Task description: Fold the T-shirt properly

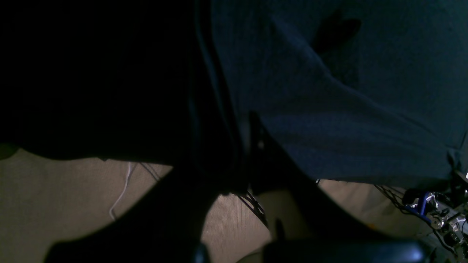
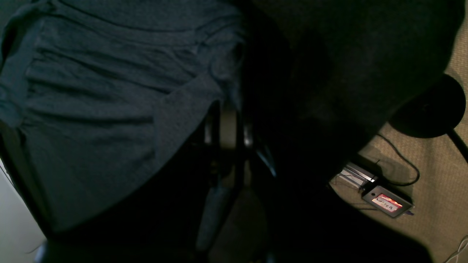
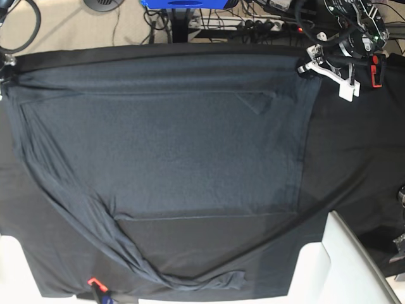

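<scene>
the t-shirt (image 3: 171,152) lies spread wide over the black tablecloth (image 3: 361,164), its top edge stretched taut along the table's far edge from corner to corner. one long sleeve trails in a twisted rope toward the near edge. the left gripper (image 3: 305,63) is closed, pinching the shirt at the far right corner. the right gripper (image 3: 5,71) is closed too, holding the shirt at the far left corner.
</scene>
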Controlling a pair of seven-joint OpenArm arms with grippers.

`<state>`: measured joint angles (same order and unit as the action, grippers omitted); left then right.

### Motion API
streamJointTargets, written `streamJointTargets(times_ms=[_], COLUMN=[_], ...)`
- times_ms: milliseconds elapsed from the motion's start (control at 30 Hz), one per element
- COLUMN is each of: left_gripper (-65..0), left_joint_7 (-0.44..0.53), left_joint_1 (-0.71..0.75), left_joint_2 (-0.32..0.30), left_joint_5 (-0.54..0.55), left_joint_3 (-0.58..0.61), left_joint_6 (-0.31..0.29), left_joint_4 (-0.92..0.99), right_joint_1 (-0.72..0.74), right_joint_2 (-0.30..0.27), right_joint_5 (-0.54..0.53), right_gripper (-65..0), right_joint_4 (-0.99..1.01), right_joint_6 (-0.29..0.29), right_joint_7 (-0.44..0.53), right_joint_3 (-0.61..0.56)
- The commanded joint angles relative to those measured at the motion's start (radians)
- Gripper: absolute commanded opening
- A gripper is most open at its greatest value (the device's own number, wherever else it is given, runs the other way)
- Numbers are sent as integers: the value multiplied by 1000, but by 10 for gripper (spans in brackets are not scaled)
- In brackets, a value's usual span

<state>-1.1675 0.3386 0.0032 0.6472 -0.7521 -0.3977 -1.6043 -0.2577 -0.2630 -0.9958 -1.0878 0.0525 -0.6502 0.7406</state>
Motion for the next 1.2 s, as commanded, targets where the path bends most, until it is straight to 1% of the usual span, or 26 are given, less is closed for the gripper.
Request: streamJointTargets(times_ms=[0,100,233,300,433,667,767,800,933,1000,1033,1100,1167], left_gripper=[-650,-650,-650,-650,-650,-650,-650,-650,-650,-648,-586,-469,-354], left_joint_7=[11,11,13,13,13,13,13,13,13,13,13,13,14], left_joint_1=[3,4,20,21,18,12,12,12,11,11,11,11,11], left_joint_2=[-9,-7,-10,-7,-6,-9,-9,-9,-10,-10,-10,-10,-10], left_joint_5=[7,7,7,7,7,6,6,6,6,6,6,6,6], left_joint_3=[-5,-4,55,65,70,64,64,64,64,62,62,61,61], left_joint_6=[-4,-4,-4,-4,-4,-4,-4,-4,-2,-2,4,42,90], left_joint_4=[-21,-21,-23,-23,-23,-23,-20,-18,-15,-15,-15,-15,-15], right_joint_1=[-15,-16,-18,-18,-21,-25,-25,-25,-25,-25,-24,-24,-22], right_joint_2=[-20,-20,-20,-20,4,14,14,14,11,11,11,11,11], right_joint_5=[19,19,19,22,24,24,24,24,24,24,24,24,24], right_gripper=[-644,-644,-644,-644,-644,-644,-632,-621,-516,-474,-456,-423,-353], right_joint_4=[-12,-12,-16,-41,-85,-90,-90,-90,-87,-87,-87,-87,-87], right_joint_6=[17,13,10,10,16,17,17,17,19,19,19,36,85], right_joint_7=[14,14,14,14,11,13,10,10,10,10,10,10,10], right_joint_3=[9,9,9,9,7,6,6,6,6,7,7,7,7])
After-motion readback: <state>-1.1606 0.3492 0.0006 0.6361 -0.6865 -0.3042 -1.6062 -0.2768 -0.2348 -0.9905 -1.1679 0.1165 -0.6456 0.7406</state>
